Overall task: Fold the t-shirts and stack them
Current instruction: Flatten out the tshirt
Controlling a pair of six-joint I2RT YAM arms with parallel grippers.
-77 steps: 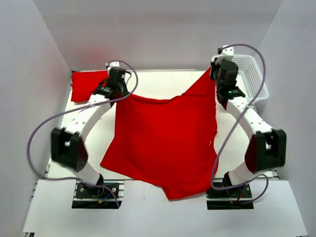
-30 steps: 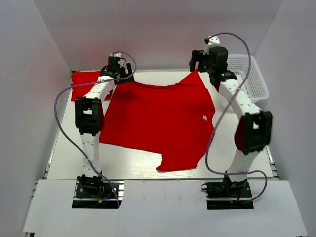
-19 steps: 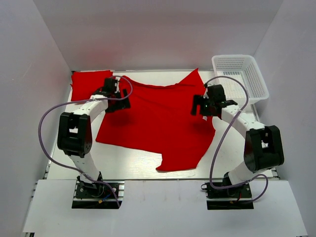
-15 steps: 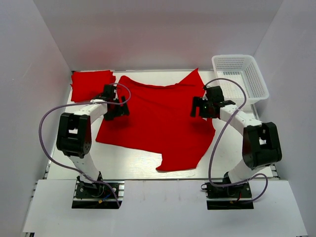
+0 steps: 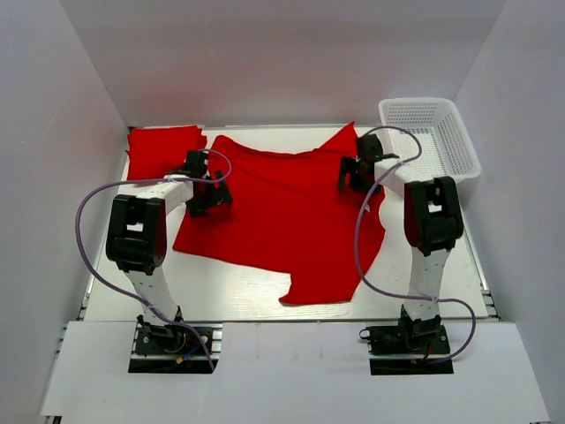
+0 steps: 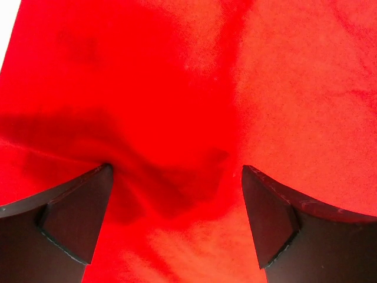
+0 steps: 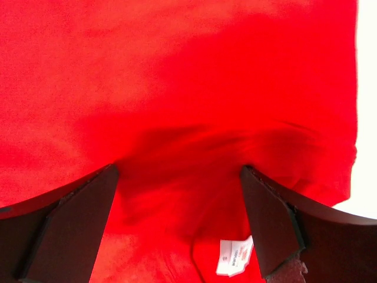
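Lying flat: t-shirt [image 5: 282, 212], collar rightward, long axis left-right | left fingers [image 6: 76, 218] wide apart, holding nothing | right fingers [image 7: 70, 224] likewise

We saw the flat white table [image 5: 238, 291] carrying a bright red cloth t-shirt [image 5: 282, 212] spread wide across its middle, a folded red cloth t-shirt [image 5: 154, 146] at the far-left corner, and a white plastic mesh basket [image 5: 455, 150] far right.

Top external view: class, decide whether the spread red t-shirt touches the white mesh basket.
Apart. The top external view shows bare table between the spread red t-shirt and the white mesh basket.
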